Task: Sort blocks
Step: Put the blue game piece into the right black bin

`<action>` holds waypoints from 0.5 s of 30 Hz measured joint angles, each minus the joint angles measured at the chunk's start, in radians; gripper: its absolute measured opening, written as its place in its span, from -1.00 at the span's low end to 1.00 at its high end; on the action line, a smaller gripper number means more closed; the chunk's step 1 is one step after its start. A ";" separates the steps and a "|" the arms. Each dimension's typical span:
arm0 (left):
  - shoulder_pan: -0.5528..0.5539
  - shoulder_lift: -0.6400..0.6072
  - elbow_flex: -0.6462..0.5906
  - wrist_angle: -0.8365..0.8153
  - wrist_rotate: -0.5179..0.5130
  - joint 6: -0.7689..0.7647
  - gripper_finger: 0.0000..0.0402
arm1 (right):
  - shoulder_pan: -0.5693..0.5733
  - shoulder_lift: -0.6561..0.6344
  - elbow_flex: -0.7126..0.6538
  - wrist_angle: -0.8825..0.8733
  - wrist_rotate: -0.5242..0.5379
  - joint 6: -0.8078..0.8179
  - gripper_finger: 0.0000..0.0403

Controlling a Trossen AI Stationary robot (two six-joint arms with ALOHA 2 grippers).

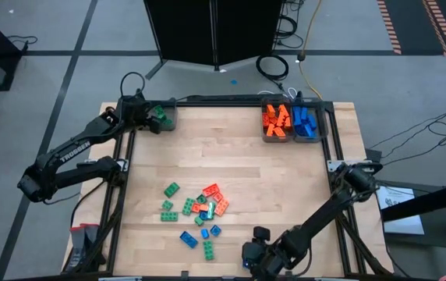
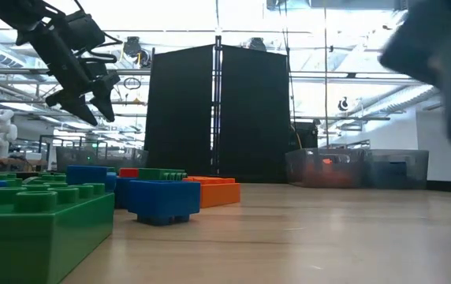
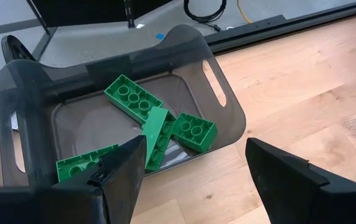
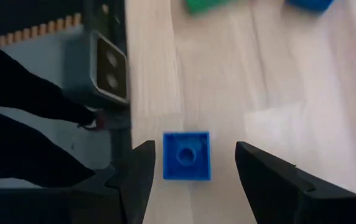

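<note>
Loose blocks (image 1: 196, 212) scattered on the table (image 1: 231, 172) toward its near-left part, one bin (image 1: 163, 117) at the far-left corner holding blocks, two bins (image 1: 292, 121) side by side far-right, also filled.

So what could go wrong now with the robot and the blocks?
The right gripper hangs open over a small blue block lying close to the table edge; a clumsy grab might knock it off. The pile is tightly packed, so grabbing one brick could push others around.
</note>
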 joint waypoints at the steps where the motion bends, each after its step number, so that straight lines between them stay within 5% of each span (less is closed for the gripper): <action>1: 0.000 0.000 0.000 0.000 0.000 0.000 0.38 | 0.008 0.015 0.003 -0.004 0.001 0.021 0.07; 15: 0.000 0.000 0.000 -0.001 0.000 0.000 0.38 | 0.030 0.079 0.004 0.003 0.076 0.139 0.07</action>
